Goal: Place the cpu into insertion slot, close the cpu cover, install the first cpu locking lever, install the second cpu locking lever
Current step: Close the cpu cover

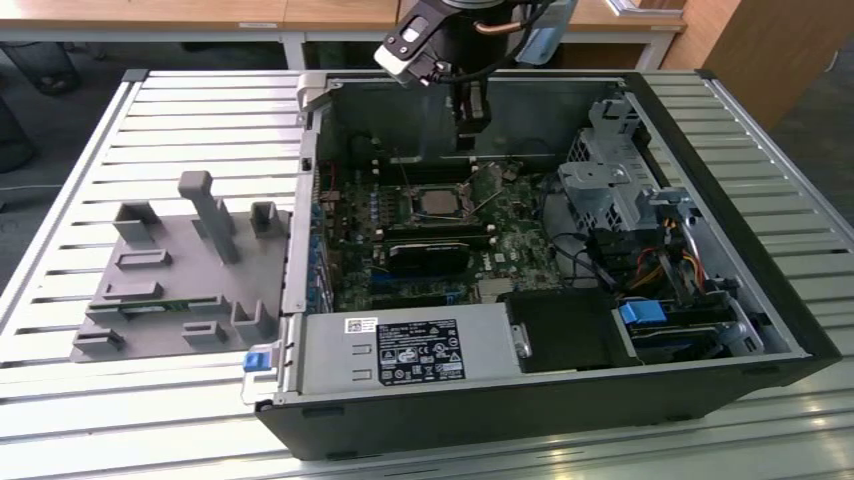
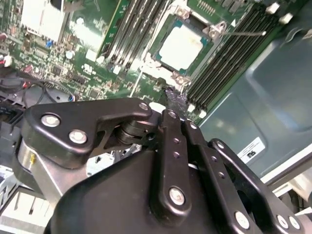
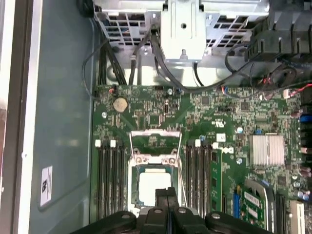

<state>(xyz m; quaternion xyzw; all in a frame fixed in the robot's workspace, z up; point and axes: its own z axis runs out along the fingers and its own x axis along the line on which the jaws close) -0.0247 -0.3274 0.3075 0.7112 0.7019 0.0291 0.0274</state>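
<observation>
The cpu (image 3: 155, 187) lies flat in its slot on the green board (image 3: 146, 109). The cpu cover (image 3: 154, 141) is flipped open beside it. The fingers (image 3: 161, 199) are pressed shut, just above the cpu.

Arm (image 1: 451, 35) upright overhead — tool (image 3: 165, 191) downward, fingers (image 3: 160, 197) pressed together.

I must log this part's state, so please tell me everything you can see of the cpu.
The cpu is a small flat square with a pale grey metal top and a thin green edge. It lies flat on the motherboard between two banks of memory slots. The cover is swung open, so the cpu's top is bare. In the second wrist view the shut gripper hangs just off one side, not touching it.
</observation>
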